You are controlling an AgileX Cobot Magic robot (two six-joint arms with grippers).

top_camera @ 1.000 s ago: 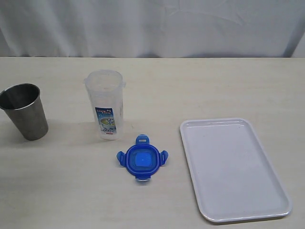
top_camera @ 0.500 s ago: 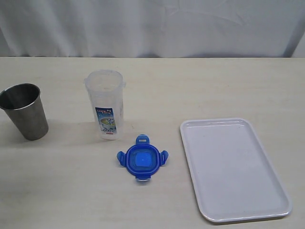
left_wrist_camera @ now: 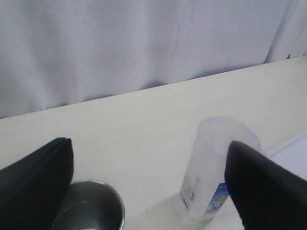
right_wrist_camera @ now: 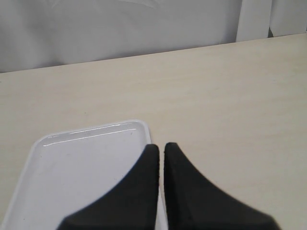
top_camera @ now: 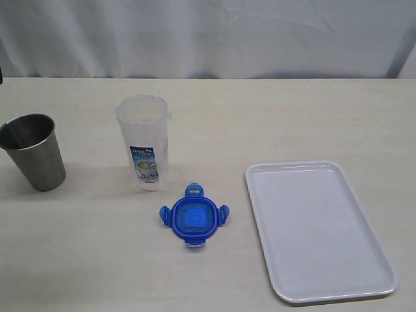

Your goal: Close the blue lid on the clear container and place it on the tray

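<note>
The clear container [top_camera: 144, 140] stands upright and open-topped on the table, its printed label facing the camera. The blue lid [top_camera: 193, 216] lies flat on the table just in front of it, apart from it. To the right lies the white tray [top_camera: 318, 227] with nothing on it. In the left wrist view my left gripper [left_wrist_camera: 148, 187] is open wide, above the table, with the container [left_wrist_camera: 218, 167] beside one finger. My right gripper [right_wrist_camera: 161, 146] is shut on nothing and is held up short of the tray. The lid is out of both wrist views.
A tapered steel cup [top_camera: 36, 151] stands at the left of the table, left of the container, and shows by the other left finger as a steel cup [left_wrist_camera: 88, 206]. A white curtain hangs behind the table. A dark sliver [top_camera: 0, 77] shows at the left border.
A small dark sliver has come into the exterior view at its left border. The container, lid, tray and cup have not moved.
</note>
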